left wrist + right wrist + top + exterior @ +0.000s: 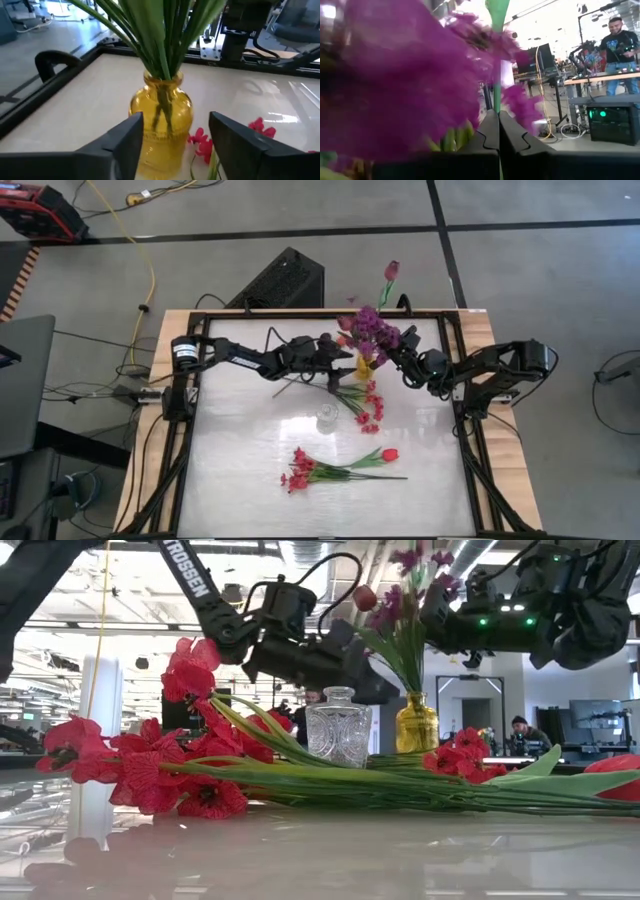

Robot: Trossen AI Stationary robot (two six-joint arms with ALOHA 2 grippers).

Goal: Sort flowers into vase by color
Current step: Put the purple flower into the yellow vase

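Yellow vase (364, 367): at table centre, toward 12 o'clock; holds purple flowers (375, 330) with green stalks, bunch leaning to 1 o'clock. Sorting of purple judged largely done.

Clear glass vase (327, 416): at 7 o'clock of yellow vase, near; empty as far as visible. Red sorting judged not begun.

Red spray (368, 406): flat on table, at 6 o'clock of yellow vase, just beside. Red flowers (340, 468): tulip and small blossoms, flat on table, toward 6 o'clock edge, well apart from both vases.

Left end effector (172, 132): at 9 o'clock of yellow vase, fingers apart, nothing between them; vase just ahead.

Right end effector (498, 131): at 3 o'clock of the bunch, fingers together on a thin green stem (496, 75).

View differences: high view alone gives table layout; low view alone shows glass vase empty; right wrist view alone shows the pinched stem; left wrist view alone shows the open gap.
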